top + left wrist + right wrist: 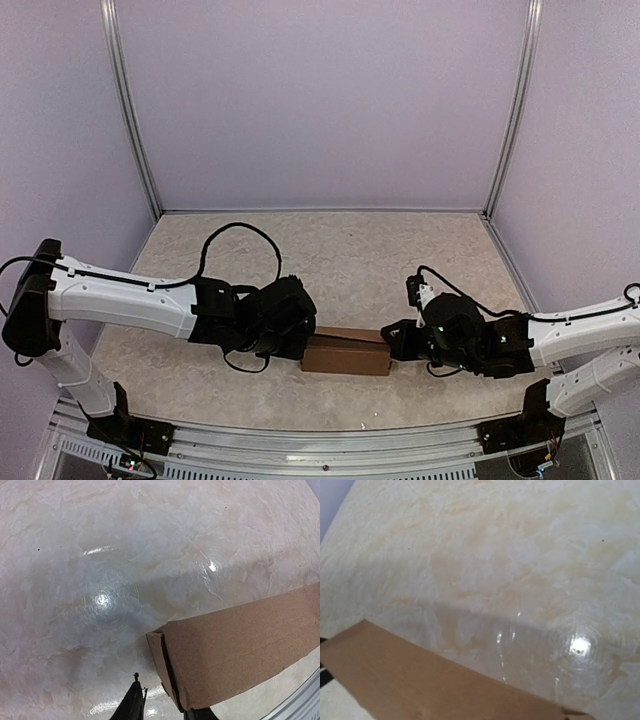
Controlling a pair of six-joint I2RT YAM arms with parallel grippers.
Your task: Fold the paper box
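Note:
The paper box (346,355) is a brown oblong lying on the table between my two grippers. My left gripper (303,345) is at its left end. In the left wrist view the box (240,645) shows its end flap slightly ajar, and my left gripper (165,711) is open: one fingertip (131,705) stands apart from the end, the other (200,715) is under the box's edge. My right gripper (391,343) is at the box's right end. In the right wrist view the box (420,680) fills the bottom and hides the fingers.
The beige mottled table (350,260) is walled by pale panels at the back and sides. A metal rail (320,445) runs along the near edge, close in front of the box. A black cable (240,240) loops over the left arm.

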